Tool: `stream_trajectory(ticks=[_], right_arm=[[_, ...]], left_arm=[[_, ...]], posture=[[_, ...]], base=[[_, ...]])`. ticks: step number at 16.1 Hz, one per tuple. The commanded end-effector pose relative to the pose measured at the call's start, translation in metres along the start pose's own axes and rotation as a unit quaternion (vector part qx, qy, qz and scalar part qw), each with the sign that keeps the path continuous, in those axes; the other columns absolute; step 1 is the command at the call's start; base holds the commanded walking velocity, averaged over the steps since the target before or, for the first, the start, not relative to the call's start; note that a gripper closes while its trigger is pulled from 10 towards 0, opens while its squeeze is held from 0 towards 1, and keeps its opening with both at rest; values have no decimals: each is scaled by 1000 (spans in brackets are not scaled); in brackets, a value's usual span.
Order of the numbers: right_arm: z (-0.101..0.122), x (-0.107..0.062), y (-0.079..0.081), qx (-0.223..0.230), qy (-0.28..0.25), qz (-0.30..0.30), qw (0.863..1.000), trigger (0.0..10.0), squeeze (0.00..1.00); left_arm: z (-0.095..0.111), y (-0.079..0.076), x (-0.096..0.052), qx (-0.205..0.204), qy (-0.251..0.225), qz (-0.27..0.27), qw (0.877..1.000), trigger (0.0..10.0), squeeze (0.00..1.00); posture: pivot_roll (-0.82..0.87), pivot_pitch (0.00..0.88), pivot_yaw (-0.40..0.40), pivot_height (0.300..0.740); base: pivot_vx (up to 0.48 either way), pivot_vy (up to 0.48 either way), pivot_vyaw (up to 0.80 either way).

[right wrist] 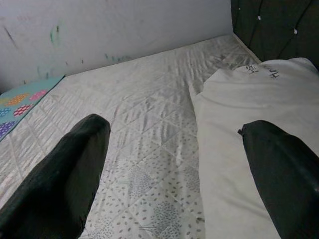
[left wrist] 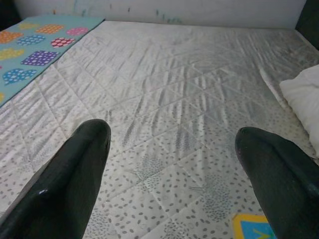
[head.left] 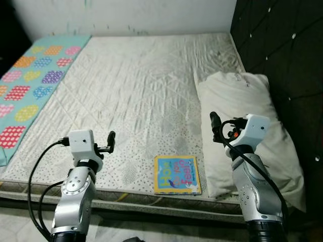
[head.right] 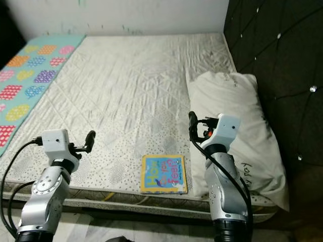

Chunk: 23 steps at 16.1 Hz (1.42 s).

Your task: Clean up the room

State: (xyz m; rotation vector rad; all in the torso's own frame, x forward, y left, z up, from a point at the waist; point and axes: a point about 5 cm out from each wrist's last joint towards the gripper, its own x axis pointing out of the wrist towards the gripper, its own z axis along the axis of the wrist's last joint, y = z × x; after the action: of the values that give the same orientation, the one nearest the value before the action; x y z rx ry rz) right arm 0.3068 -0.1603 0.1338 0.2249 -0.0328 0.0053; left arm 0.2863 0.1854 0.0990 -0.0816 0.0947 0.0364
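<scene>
Bedroom with bare quilted mattress (head.left: 136,96) against a pale wall, dark tufted headboard (head.left: 287,45) on the robot's right.

Left gripper (head.left: 110,142): fingers (left wrist: 75,169) spread wide, holding nothing, raised over the mattress near its front edge. Right gripper (head.left: 216,126): fingers (right wrist: 75,164) likewise wide apart and empty, poised at the inner edge of the white pillow (head.left: 252,126).

Between the two arms, at the mattress front edge: flat children's book (head.left: 176,175), blue and yellow cover up, just beside the pillow's lower corner. Farther out, on the robot's left: teal patterned blanket (head.left: 25,85) along the mattress side.

Likely item to clear: the book. Risks, as judgement: thin flat cover lying flush on soft quilting, so fingers may skid over it or dig into the fabric; book near the edge, so a push could slide it off onto the floor; pillow close by, liable to be snagged by the right fingers.

Hard to make out: cover lettering only partly legible; book cropped to a corner in the left wrist view; blanket cut off at frame edge; floor beneath the bed barely visible.
</scene>
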Motion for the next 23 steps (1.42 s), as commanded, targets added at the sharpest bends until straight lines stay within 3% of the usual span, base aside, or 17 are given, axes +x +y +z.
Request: stream_trajectory(ticks=[1,13,18,23], right_arm=[[-4,-1,-1,0,3,-5,1000,10000,0],[-9,-11,-6,-18,8,-4,1000,10000,0],[-9,-13,-6,-24,10,1,1000,10000,0],[-9,-15,-8,-29,12,0,1000,10000,0]], left_arm=[[-6,3,-4,8,10,12,1000,10000,0],[-18,0,-16,-29,23,18,999,10000,0],[-18,-6,-16,-39,20,15,999,10000,0],[-18,-9,-15,-36,23,13,999,10000,0]], posture=[[-126,23,73,740],[-139,75,45,740],[-149,82,37,740],[-154,91,37,740]], base=[[0,0,0],[0,0,0],[0,391,-630],[0,177,0]])
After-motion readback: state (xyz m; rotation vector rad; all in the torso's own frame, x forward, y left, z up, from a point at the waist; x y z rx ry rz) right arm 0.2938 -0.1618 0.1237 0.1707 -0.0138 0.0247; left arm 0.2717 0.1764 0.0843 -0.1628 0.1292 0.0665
